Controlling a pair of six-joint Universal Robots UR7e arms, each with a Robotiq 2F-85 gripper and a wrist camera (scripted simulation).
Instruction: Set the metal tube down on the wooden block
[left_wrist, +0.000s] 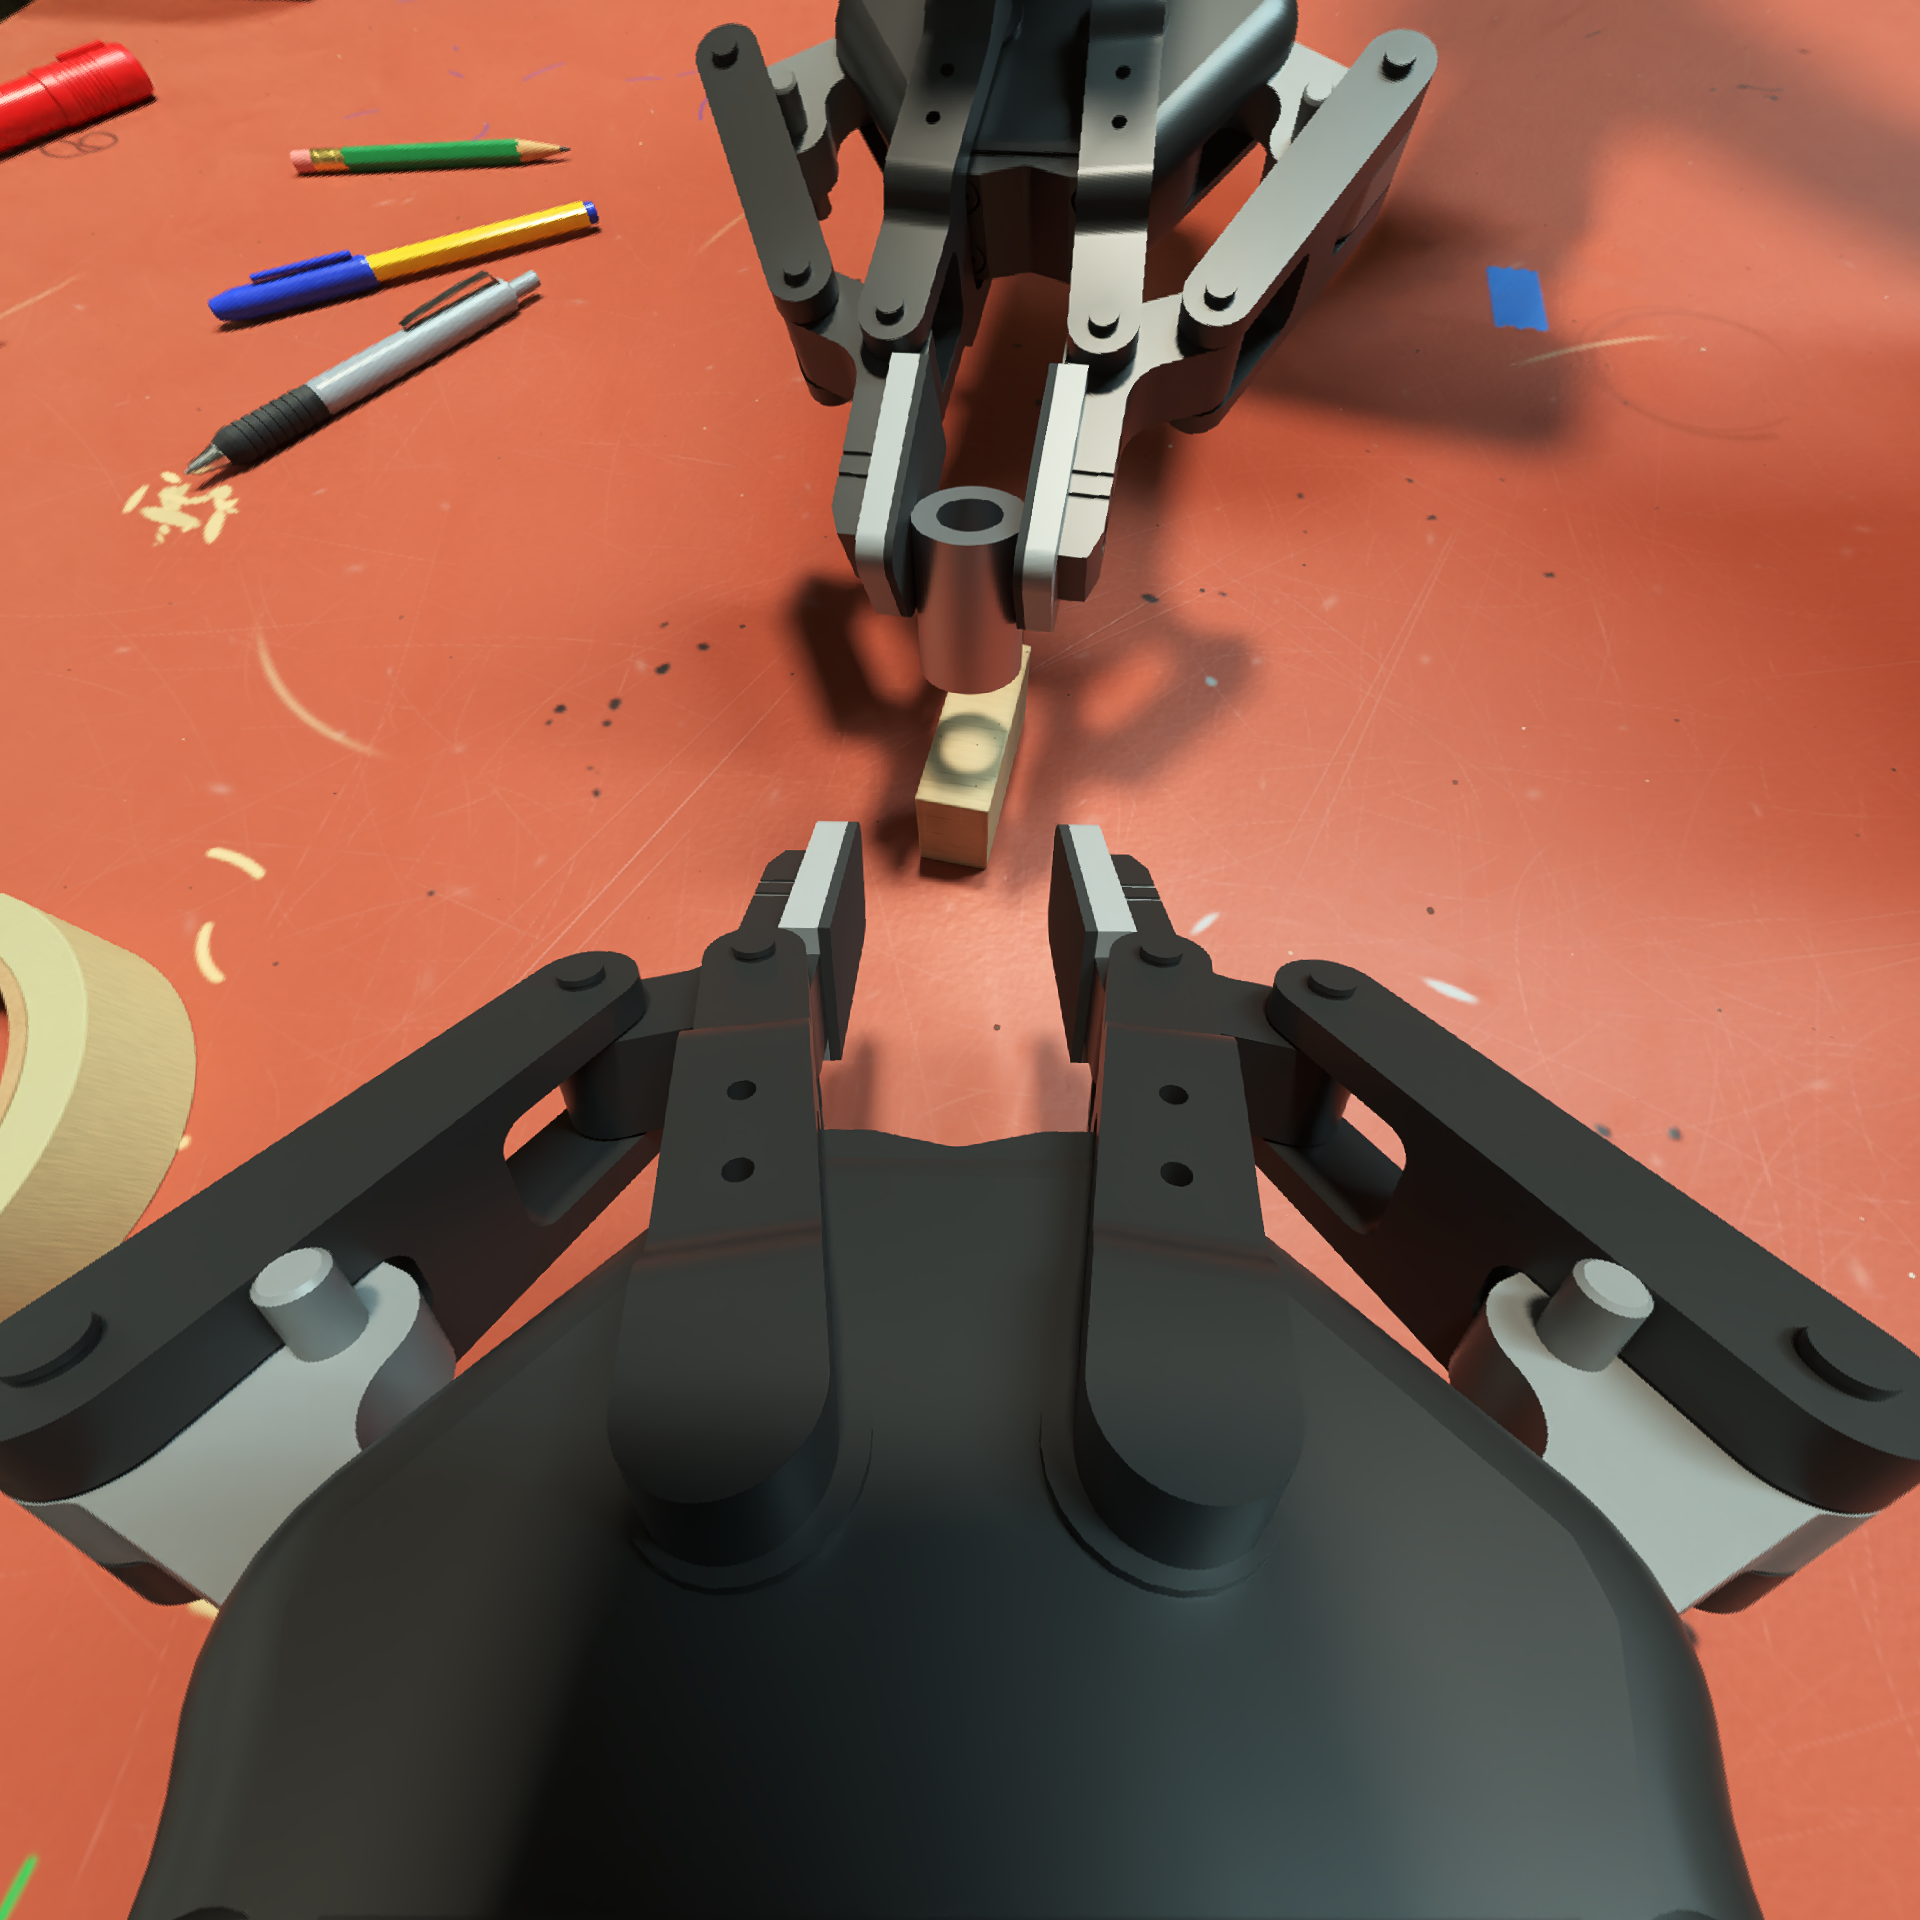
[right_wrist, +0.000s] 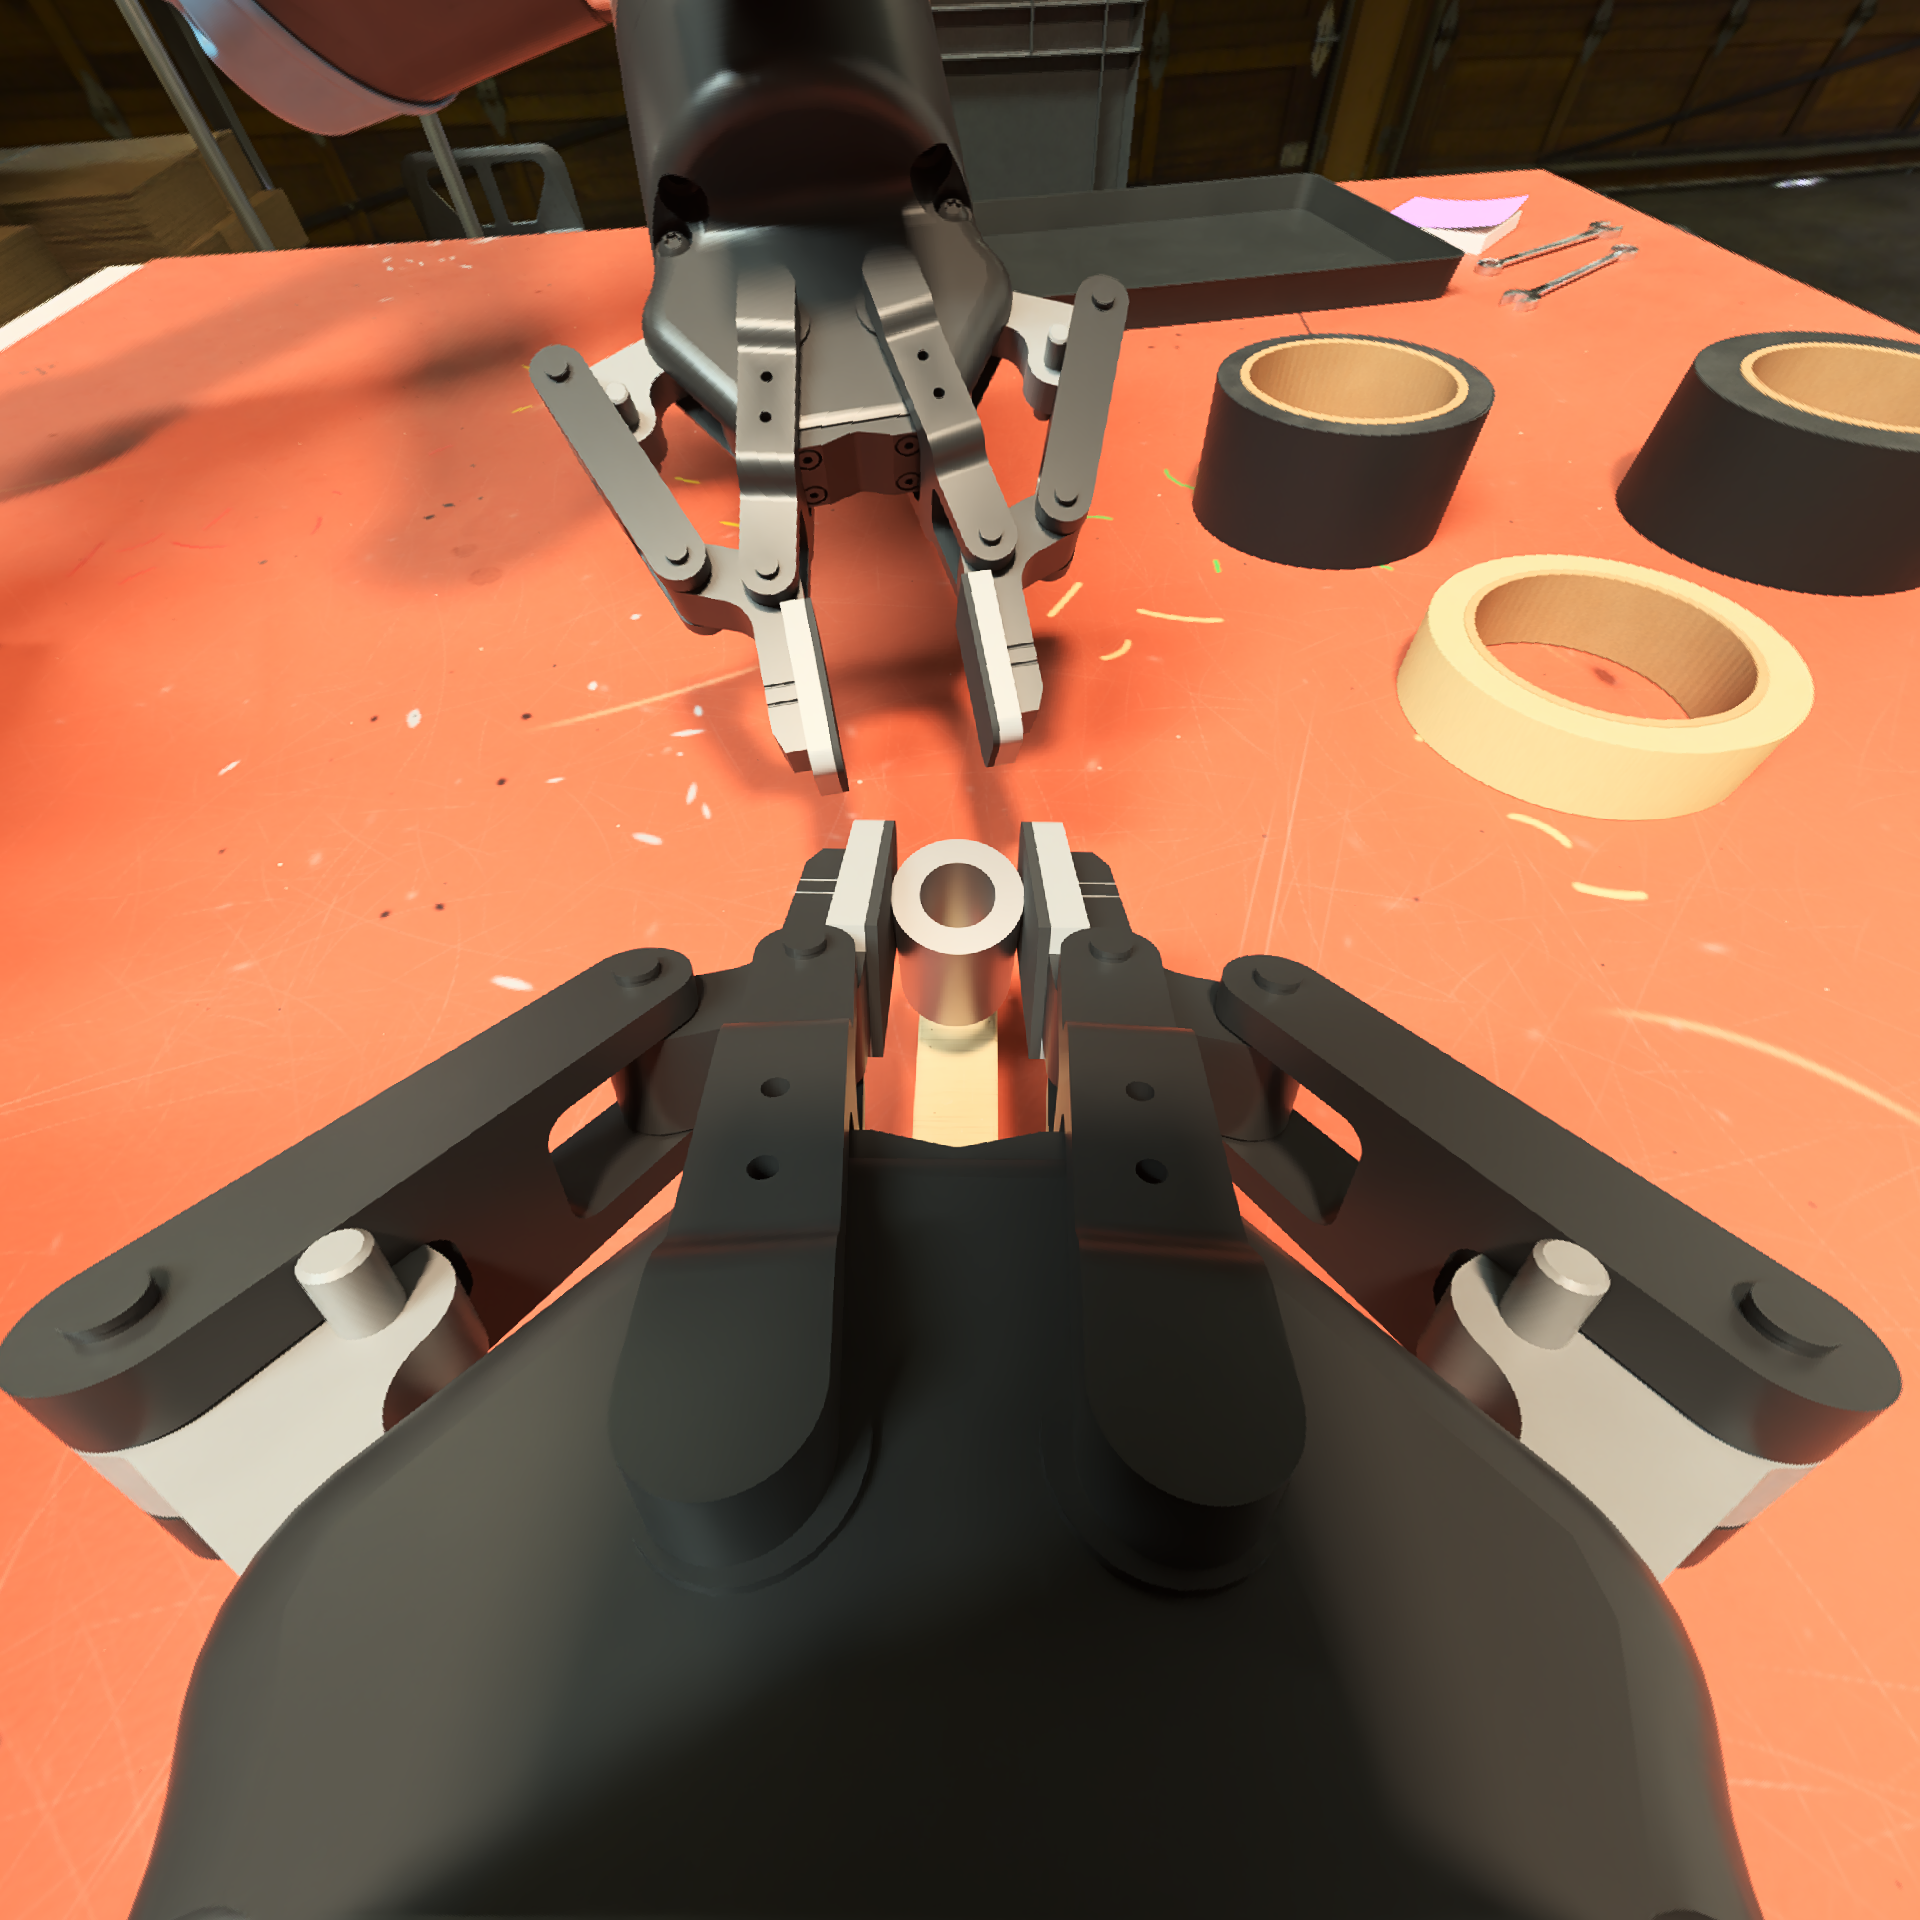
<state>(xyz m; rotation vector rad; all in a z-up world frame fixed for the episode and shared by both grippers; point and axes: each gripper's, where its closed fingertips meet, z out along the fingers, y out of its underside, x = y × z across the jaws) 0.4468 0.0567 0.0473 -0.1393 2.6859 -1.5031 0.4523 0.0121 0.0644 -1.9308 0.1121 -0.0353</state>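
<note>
Closest in, the left pincer (left_wrist: 956, 904) sits low over the bench (left_wrist: 1455, 779), parted and holding nothing, its tips just short of the near end of the wooden block (left_wrist: 961, 805); it looks like a bystander here. Beyond it, the block lies flat on the bench, a ring-shaped shadow printed on its top face; that shadow tells the story, because the metal tube (left_wrist: 968, 592) hangs upright just above the block's far part, and whether its lower rim touches the wood I cannot tell. The right pincer (left_wrist: 971, 540) has it clamped, one pad on each side of the wall, open bore facing up; from its own camera the right pincer (right_wrist: 956, 894) shows the tube (right_wrist: 956, 914) squeezed between the pads with the pale block (right_wrist: 956, 1091) directly underneath. So, by my reading: pickup done, carry done, alignment about there; left to do is the last small descent, release, and a clean retreat without tipping the tube.
</note>
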